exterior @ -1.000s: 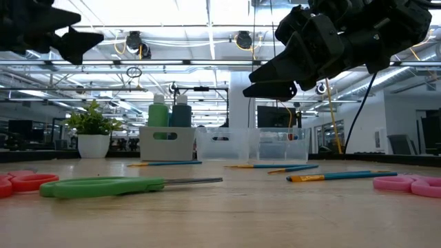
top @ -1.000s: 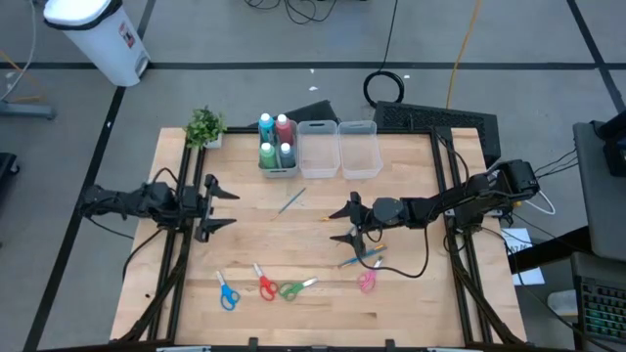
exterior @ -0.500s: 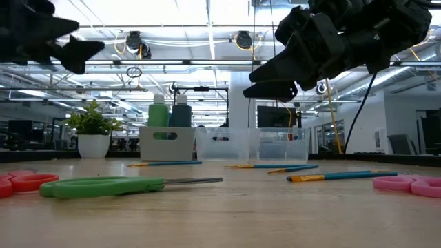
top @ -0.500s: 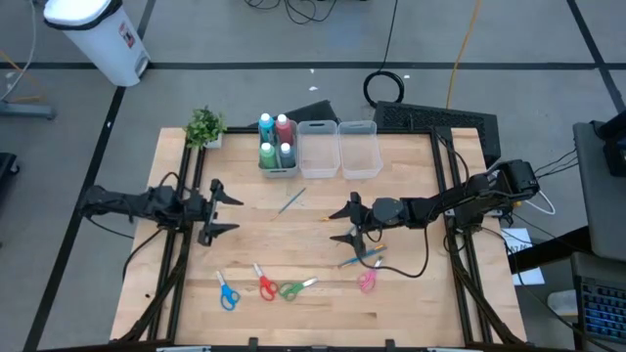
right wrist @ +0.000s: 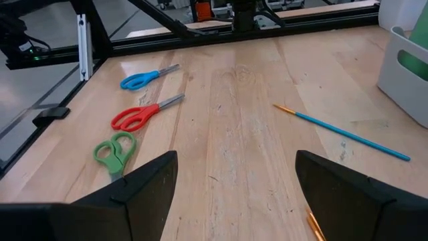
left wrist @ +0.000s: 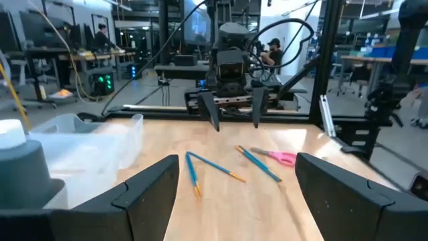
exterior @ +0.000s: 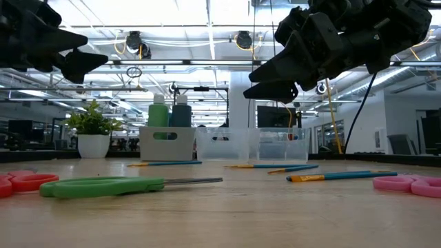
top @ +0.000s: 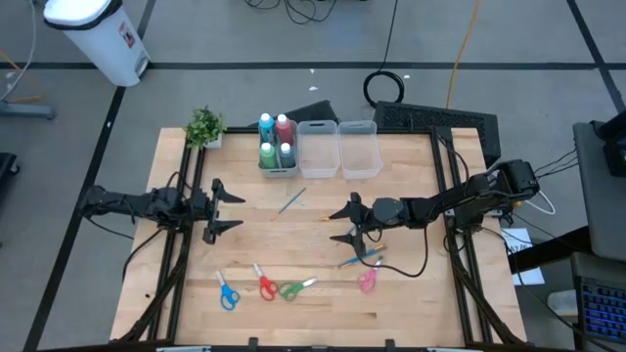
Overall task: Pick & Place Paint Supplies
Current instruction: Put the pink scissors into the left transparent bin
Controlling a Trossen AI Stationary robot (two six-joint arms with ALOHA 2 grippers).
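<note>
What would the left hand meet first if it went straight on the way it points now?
Probably nothing low: the open left hand hangs above the table. At its height, the right hand faces it; a thin blue brush lies below.

Scissors blue, scissors red, scissors green, scissors pink.

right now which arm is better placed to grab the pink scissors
Right. The right gripper hangs open near the pink scissors; the left gripper, also open, is across the table.
</note>
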